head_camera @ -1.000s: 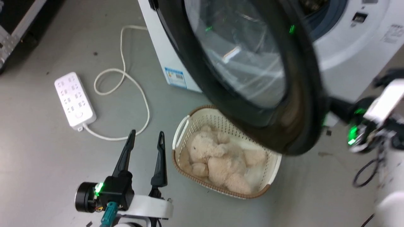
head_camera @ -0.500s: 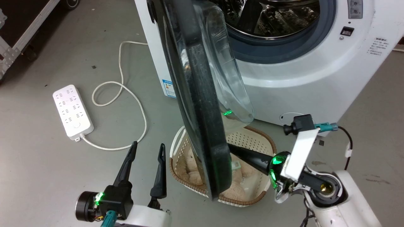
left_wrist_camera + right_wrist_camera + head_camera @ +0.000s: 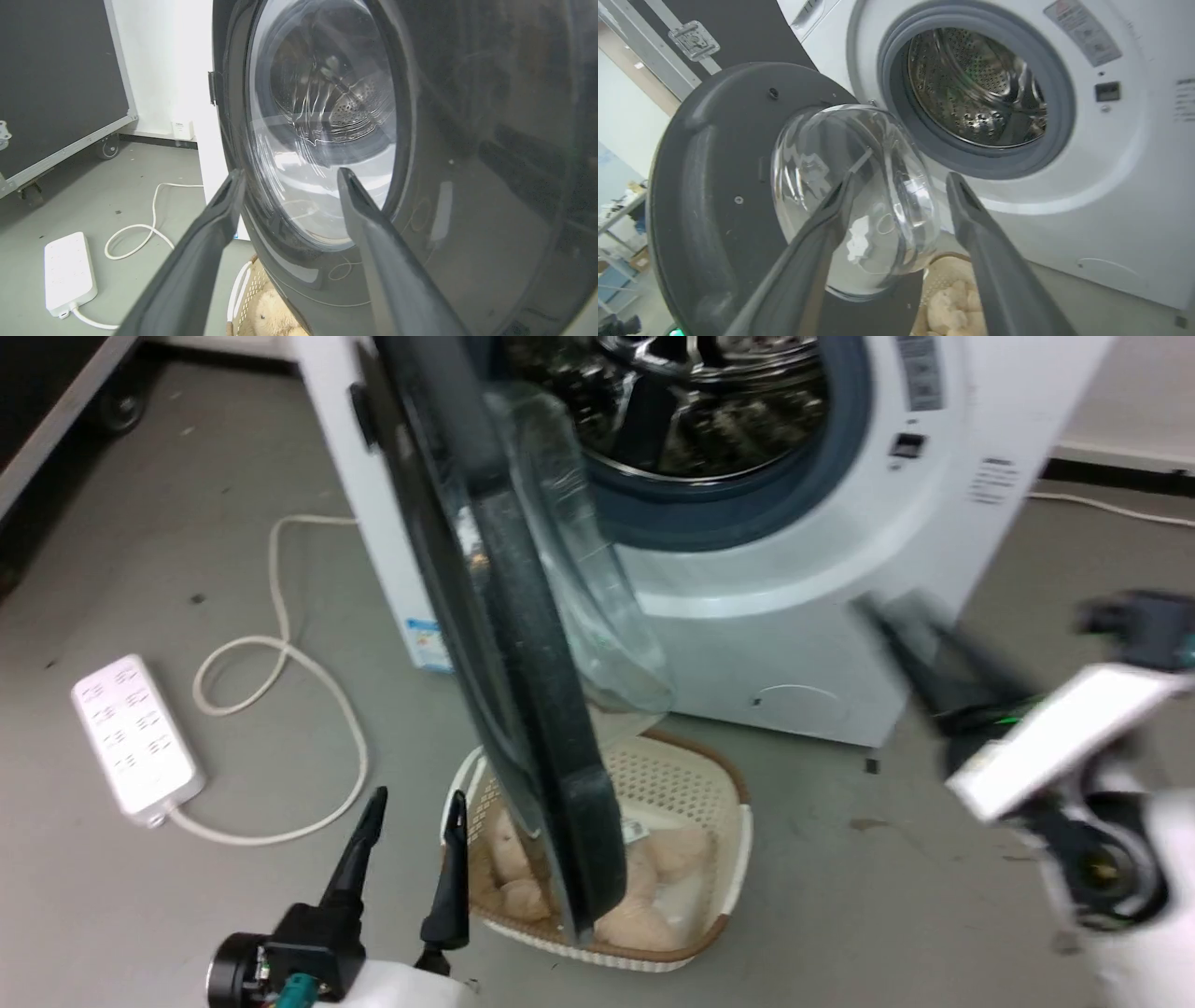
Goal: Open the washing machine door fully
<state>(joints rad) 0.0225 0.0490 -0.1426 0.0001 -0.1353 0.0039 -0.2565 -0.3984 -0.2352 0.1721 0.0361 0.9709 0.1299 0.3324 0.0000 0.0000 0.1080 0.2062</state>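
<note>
Above the grey floor point(image 3: 140, 905), left gripper point(image 3: 417, 798) and right gripper point(image 3: 902, 182) gape near the washing machine door point(image 3: 546, 709).

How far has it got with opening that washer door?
Done: the door is unlatched and swung well out, roughly square to the front of the machine, leaving the drum exposed. In hand: nothing; the right hand is open and clear of the door, the left hand open beside it. Left: probably a further push to swing it fully back, if the hinge allows.
</note>
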